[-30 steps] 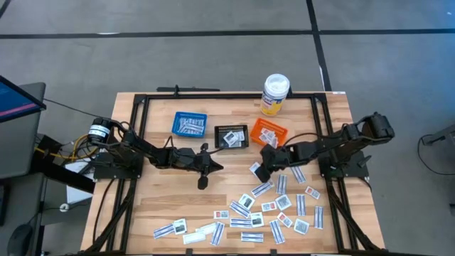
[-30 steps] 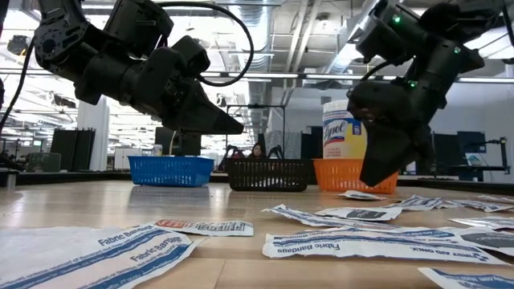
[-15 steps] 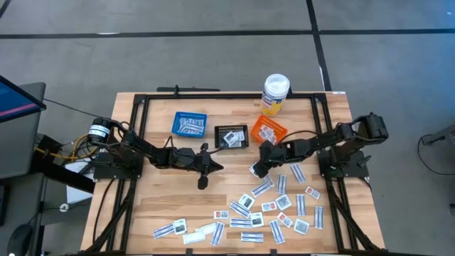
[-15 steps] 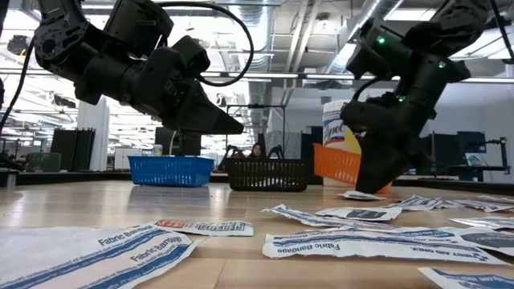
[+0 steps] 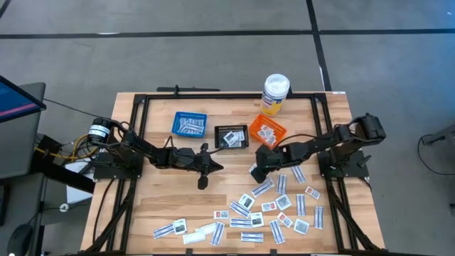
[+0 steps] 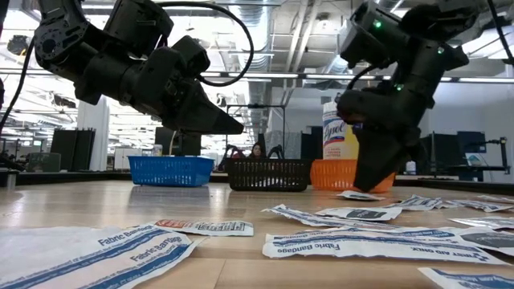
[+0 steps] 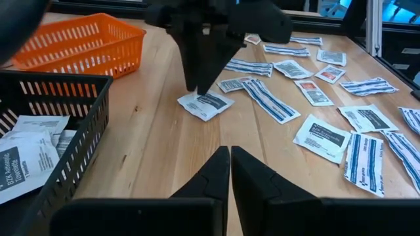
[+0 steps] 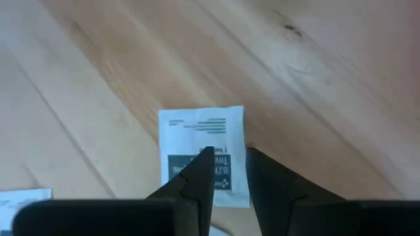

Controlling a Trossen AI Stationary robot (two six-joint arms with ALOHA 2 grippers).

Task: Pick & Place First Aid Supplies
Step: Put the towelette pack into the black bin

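Several small flat white first aid packets (image 5: 274,206) lie scattered on the wooden table's near right part. One square packet with a dark mark (image 8: 200,131) lies apart from them, closer to the baskets. My right gripper (image 8: 230,157) slants steeply down over this packet (image 7: 205,105), its fingers a narrow gap apart with nothing between them. My left gripper (image 5: 213,168) hangs shut and about level above the table's middle, holding nothing. My right gripper's fingertips (image 7: 195,86) come from above, slanting down, at the square packet's far edge. The packet lies flat on the table. Whether the tips touch it, I cannot tell.
Three baskets stand in a row at the far side: blue (image 5: 189,123), black (image 5: 232,135) and orange (image 5: 268,131), each with packets inside. A tall white bottle with a yellow label (image 5: 275,94) stands behind the orange one. A black frame (image 5: 213,96) borders the table.
My right gripper has edged a little toward the table's left, away from the orange basket, and stands steeper over the square packet. Its finger gap looks the same. The packets have not moved.
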